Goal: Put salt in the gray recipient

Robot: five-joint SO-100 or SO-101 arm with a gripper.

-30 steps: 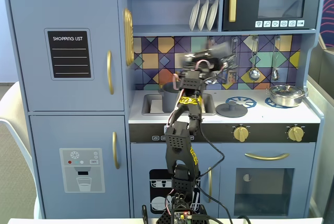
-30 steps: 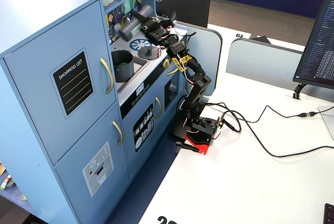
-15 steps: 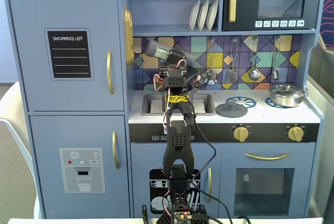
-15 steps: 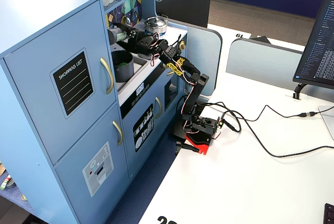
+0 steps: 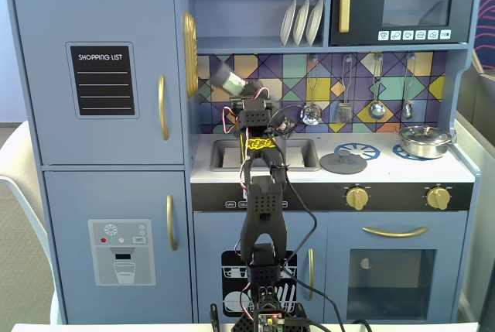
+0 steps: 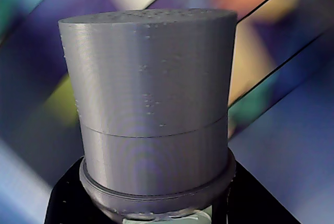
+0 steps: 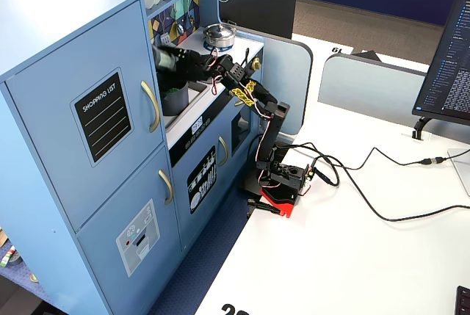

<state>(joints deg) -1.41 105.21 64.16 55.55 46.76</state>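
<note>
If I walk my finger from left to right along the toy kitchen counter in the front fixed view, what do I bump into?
Sink with the robot arm reaching over it → gray lid lying flat on the stove → shiny steel pan on the far right burner.

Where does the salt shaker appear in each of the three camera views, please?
A fixed view, from the front: salt is tilted above the sink, upper centre-left, at the arm's tip.
Wrist view: its gray cap fills the middle.
A fixed view, from the side: salt is upper left, above the gray recipient.
Shared landmark: the colourful tile backsplash.
</note>
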